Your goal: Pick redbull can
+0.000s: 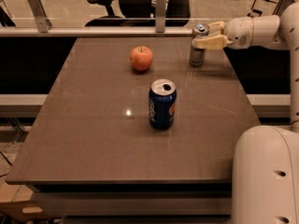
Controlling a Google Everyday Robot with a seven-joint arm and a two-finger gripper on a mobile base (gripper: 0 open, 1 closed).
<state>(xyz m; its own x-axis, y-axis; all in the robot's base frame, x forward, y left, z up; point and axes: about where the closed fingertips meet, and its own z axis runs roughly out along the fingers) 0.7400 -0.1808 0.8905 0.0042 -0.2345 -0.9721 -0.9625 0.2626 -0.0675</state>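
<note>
Brown table (88, 129) bearing an apple (141, 58) far centre and a Pepsi can (162, 104) mid-table; redbull can (197, 55) far right, the gripper closing around it near its top.

Pincer (209, 34) hovers at the redbull can (197, 55), far right of table (93, 139).

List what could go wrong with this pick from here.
1. The claw sits high on the tall, slim redbull can, so the can may tip rather than lift.
2. The can stands near the far right corner of the table; a nudge could send it off.
</note>
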